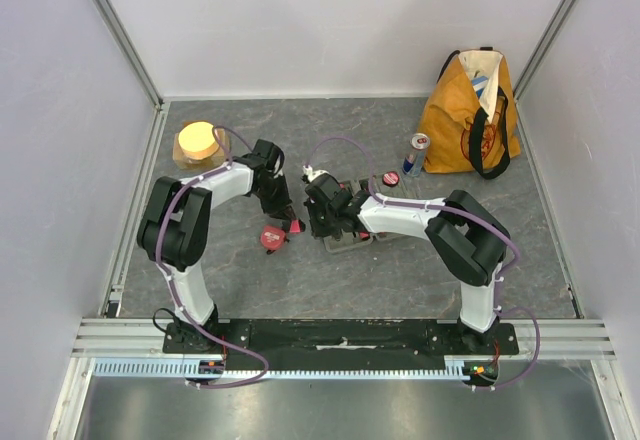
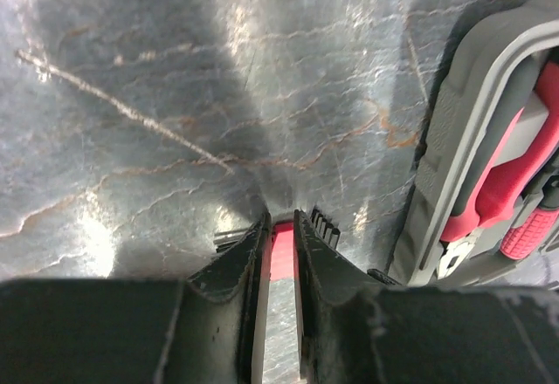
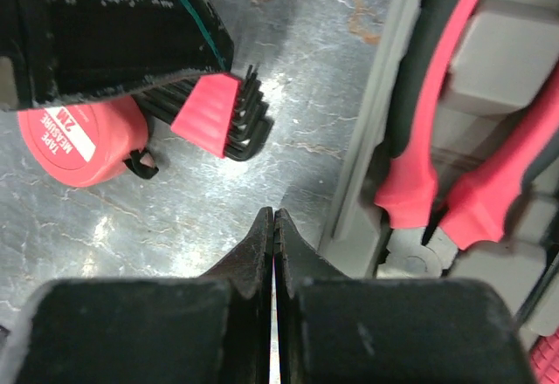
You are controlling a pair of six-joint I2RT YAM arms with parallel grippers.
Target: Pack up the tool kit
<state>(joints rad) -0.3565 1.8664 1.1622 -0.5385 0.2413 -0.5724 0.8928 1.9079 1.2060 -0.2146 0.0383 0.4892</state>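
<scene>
Pliers (image 3: 410,183) sit in our case (image 3: 376,140); the tape (image 3: 65,144) waits on the bench (image 2: 175,96). Our left pincer (image 2: 281,222) is nearly shut just over the hex keys (image 3: 210,113); our right pincer (image 3: 274,218) is closed, empty.

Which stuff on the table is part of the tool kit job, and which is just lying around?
Job: case, pliers, hex keys, tape measure.
Lying about: tote bag, drink can, yellow round thing.

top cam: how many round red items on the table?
2. The tape measure lies left of the grey tool case. A smaller red disc sits beside the can, left of the orange tote. Others may be hidden.
</scene>
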